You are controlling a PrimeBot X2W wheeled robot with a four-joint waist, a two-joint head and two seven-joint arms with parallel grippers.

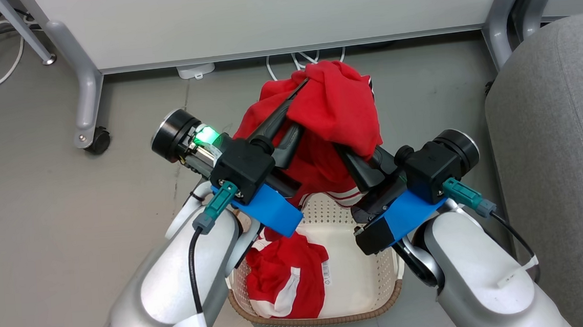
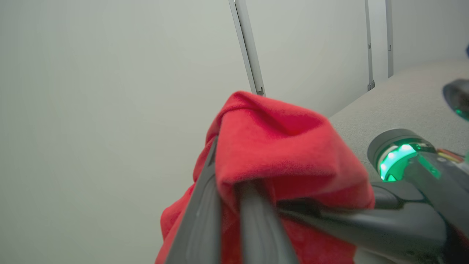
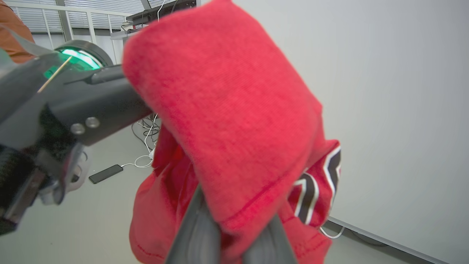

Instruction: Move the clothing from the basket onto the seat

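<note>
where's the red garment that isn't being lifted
In the head view, the loose garment lies crumpled in the left half of the basket, beside the barcode sticker.

- the red clothing (image 3: 227,110) hangs huge and close, folded over the right gripper (image 3: 231,238), whose two dark fingers (image 3: 194,234) are closed on the cloth
- black patch with white trim (image 3: 315,190) at its lower right
- left gripper (image 3: 135,106) pokes into the fabric from the left, with a green light (image 3: 78,58) behind it
- dark phone (image 3: 106,173) on a white cable, lying on the grey floor (image 3: 73,227)
- plain white wall (image 3: 403,110) on the right
</note>
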